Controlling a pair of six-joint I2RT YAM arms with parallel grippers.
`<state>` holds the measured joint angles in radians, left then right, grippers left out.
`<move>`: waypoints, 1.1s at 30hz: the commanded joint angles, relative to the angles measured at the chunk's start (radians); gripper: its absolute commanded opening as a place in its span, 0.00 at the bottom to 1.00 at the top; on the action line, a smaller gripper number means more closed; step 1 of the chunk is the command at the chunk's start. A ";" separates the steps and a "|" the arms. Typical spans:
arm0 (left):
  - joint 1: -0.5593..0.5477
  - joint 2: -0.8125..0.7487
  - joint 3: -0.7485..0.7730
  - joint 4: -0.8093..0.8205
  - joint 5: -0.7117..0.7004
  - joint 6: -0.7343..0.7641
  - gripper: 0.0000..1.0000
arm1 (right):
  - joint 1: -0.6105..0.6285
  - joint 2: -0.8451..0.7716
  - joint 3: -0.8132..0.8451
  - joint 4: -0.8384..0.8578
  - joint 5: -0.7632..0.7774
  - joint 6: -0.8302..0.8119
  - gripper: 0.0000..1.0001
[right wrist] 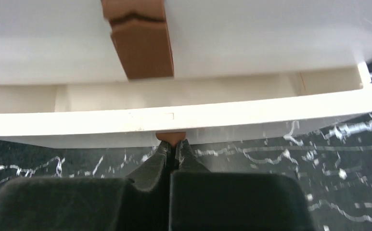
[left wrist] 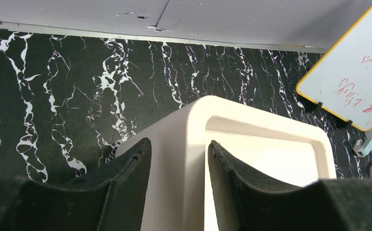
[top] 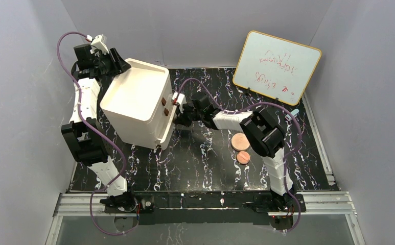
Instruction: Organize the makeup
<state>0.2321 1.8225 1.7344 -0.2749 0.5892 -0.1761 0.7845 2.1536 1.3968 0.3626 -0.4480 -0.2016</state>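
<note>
Two flat copper-pink makeup discs lie on the black marbled table, the larger disc (top: 239, 140) just behind the smaller disc (top: 243, 157), beside my right arm. A white drawer box (top: 134, 99) stands tilted at the left. My left gripper (top: 117, 62) (left wrist: 179, 149) is shut on the box's rim wall (left wrist: 186, 125), one finger inside and one outside. My right gripper (top: 177, 113) (right wrist: 175, 144) is shut on a brown drawer knob (right wrist: 171, 136) on the box's front. That lower drawer (right wrist: 184, 122) stands slightly pulled out.
Another brown knob (right wrist: 140, 43) sits above the gripped one. A whiteboard (top: 277, 66) (left wrist: 352, 82) leans at the back right, with a small light-blue cylinder (left wrist: 366, 147) near its foot. Grey walls enclose the table on three sides.
</note>
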 commanded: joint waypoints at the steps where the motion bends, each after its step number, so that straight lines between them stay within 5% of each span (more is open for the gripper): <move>1: -0.022 0.026 -0.013 -0.101 0.026 0.009 0.45 | -0.074 -0.140 -0.070 0.044 0.045 -0.032 0.01; 33: -0.022 0.033 -0.009 -0.101 0.029 0.003 0.45 | -0.237 -0.555 -0.423 -0.093 0.037 -0.028 0.01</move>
<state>0.1944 1.8290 1.7340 -0.3305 0.6392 -0.1913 0.5735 1.7000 1.0027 0.2245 -0.4114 -0.2581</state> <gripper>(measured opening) 0.447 0.053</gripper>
